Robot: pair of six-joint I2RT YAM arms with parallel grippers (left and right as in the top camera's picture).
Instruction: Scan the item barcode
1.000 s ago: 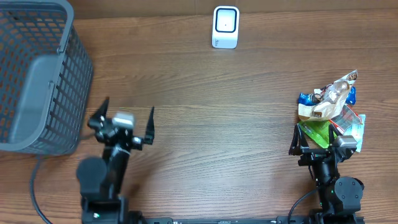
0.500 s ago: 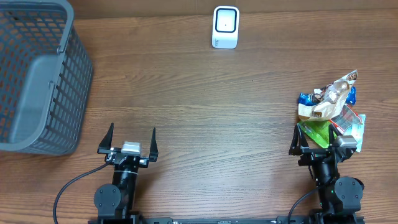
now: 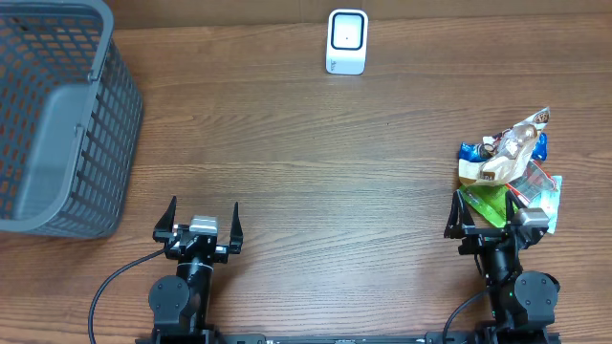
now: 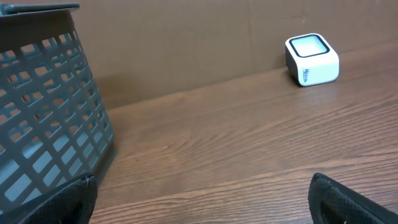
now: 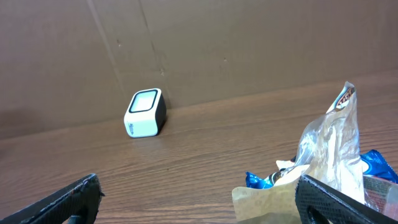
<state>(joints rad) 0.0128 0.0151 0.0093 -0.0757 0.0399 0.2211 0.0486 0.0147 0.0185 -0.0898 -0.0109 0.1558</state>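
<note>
The left arm (image 3: 180,294) and the right arm (image 3: 524,290) are coloured black, each topped by a small grey block (image 3: 202,226), with a thin black cable (image 3: 107,291) attached.

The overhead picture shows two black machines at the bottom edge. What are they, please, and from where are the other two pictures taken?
They are two robot arms at a wooden table. The left tool and the right tool, each with two fingers, are open and hold nothing. The other pictures come from cameras on the wrists, looking forward between those fingers. On the table: a grey basket at left, a white scanner at the far edge, a pile of snack packets at right.
</note>
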